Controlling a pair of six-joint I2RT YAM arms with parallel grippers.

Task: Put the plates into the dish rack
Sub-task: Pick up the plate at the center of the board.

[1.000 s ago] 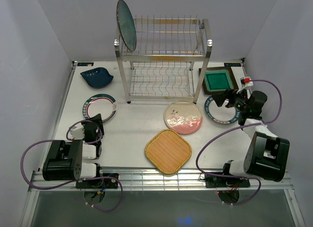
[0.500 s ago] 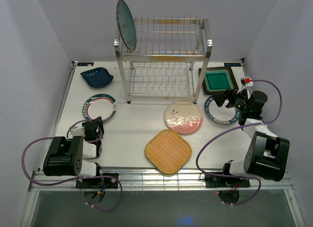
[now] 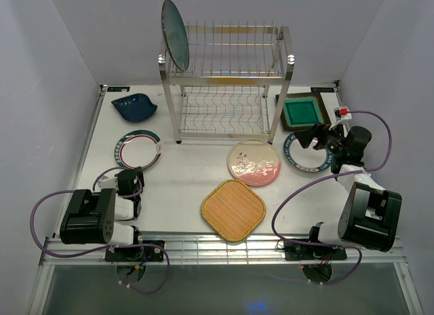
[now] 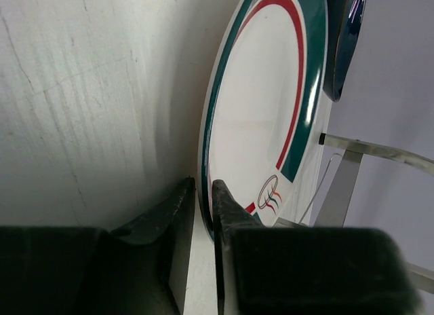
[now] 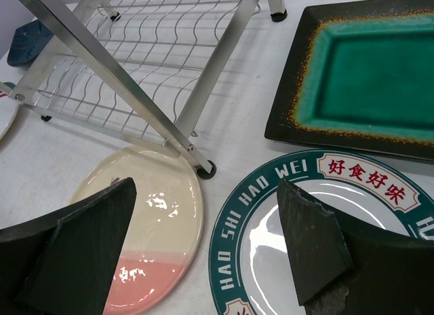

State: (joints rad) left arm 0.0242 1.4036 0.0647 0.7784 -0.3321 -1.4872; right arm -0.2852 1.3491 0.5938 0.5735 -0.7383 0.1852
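Dish rack [image 3: 227,84] at 12 o'clock on desk [image 3: 190,182]; dark teal plate [image 3: 175,35] upright at top tier's 9 o'clock end. Right tool [image 3: 317,137] spread wide above right white plate [image 3: 302,162] at 3 o'clock, partly hiding it. Left tool [image 4: 202,186] at 8 o'clock, fingers [image 4: 180,206] nearly together at rim of left white plate [image 4: 264,118]; cannot tell if gripping.

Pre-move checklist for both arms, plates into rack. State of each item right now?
1. Right pincer open: ok.
2. Right pincer above lettered plate: ok.
3. Lettered plate free of green plate: cannot tell, their rims look touching in the right wrist view.
4. Left pincer gripping ringed plate: cannot tell, it is nearly closed right at the rim.
5. Rack slots free: ok, only teal plate stands in the top tier, left end.
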